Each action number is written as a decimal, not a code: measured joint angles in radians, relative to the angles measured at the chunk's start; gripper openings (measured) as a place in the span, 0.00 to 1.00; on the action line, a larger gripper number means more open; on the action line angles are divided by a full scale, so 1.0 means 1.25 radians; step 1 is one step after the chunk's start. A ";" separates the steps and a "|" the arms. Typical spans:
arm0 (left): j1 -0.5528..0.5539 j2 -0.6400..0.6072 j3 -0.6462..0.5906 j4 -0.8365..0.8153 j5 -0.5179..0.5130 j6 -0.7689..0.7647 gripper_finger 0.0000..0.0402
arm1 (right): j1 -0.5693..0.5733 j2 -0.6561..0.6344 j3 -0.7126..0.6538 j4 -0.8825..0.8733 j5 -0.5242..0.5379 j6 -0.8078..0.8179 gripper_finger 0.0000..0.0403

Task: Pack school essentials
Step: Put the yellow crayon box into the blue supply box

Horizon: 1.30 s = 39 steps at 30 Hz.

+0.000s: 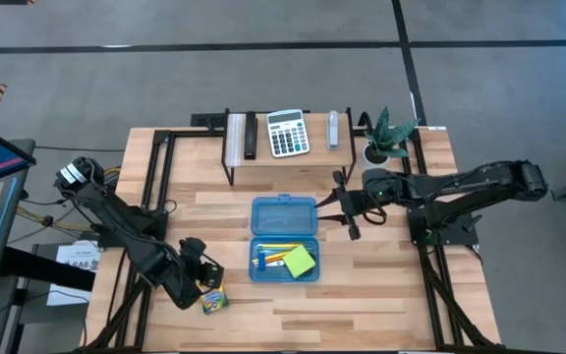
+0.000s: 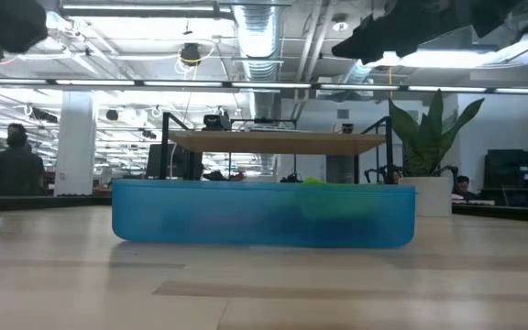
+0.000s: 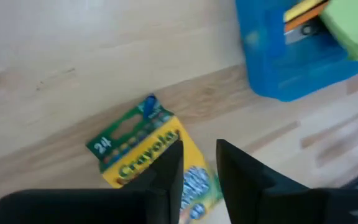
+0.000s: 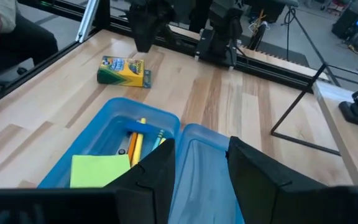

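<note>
Left tool (image 1: pixel 207 278) hanging low over the front-left of the worktop (image 1: pixel 362 305), fingers (image 3: pixel 166 174) sitting narrowly apart right above the crayon box (image 3: pixel 148 152), not gripping it, and honestly not able to say whether touching it or just hovering. Crayon box lying flat near the front-left corner, just beside that tool, well apart from the blue case (image 1: pixel 284 239). Right tool (image 1: pixel 350 208) hanging beside the opened-flat lid (image 4: pixel 204 168) of the blue case, fingers (image 4: pixel 160 168) standing fairly wide with the lid edge showing between them, holding nothing as far as visible. Case sitting open mid-worktop with the yellow pencils (image 4: pixel 137 146) and lime-green sticky-note pad (image 1: pixel 299 261) inside. Plenty of bare wood stretching in front of the case and between case and crayon box, so lots of open room there; rear edge getting crowded by the shelf rack (image 1: pixel 281 157) with the calculator (image 1: pixel 287 133) on top and the potted plant (image 1: pixel 386 133) at the back right. Low camera only catching the case's blue wall with a green blur behind it, contents pretty much hidden there. Anything else in the case lying partly covered by the sticky pad, too small to make out.
</note>
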 joint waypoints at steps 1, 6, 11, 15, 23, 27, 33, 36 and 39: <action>0.000 0.000 0.016 -0.014 -0.001 0.000 0.18 | 0.001 0.000 0.000 0.000 0.000 0.000 0.41; -0.014 0.053 0.055 -0.055 0.003 -0.043 0.13 | 0.002 0.000 0.000 -0.009 0.000 -0.001 0.40; -0.047 0.100 0.074 -0.054 0.091 -0.130 0.13 | 0.014 0.001 0.001 -0.032 0.000 0.000 0.40; -0.070 0.131 0.113 -0.049 0.089 -0.141 0.14 | 0.034 0.001 0.001 -0.031 0.000 0.003 0.40; -0.058 0.200 0.142 -0.040 0.054 -0.122 0.15 | 0.062 0.001 0.001 0.011 0.000 0.000 0.40; -0.044 0.197 0.142 -0.024 0.117 -0.118 0.15 | 0.070 0.001 0.001 0.039 0.000 0.006 0.39; -0.042 0.189 0.152 -0.082 0.351 -0.146 0.15 | 0.070 0.001 0.001 0.057 0.000 0.007 0.39; -0.054 0.184 0.180 -0.158 0.349 -0.153 0.15 | 0.070 0.001 0.001 0.055 0.001 0.019 0.40; -0.063 0.184 0.206 -0.192 0.247 -0.153 0.15 | 0.070 0.001 0.001 0.037 0.001 0.019 0.39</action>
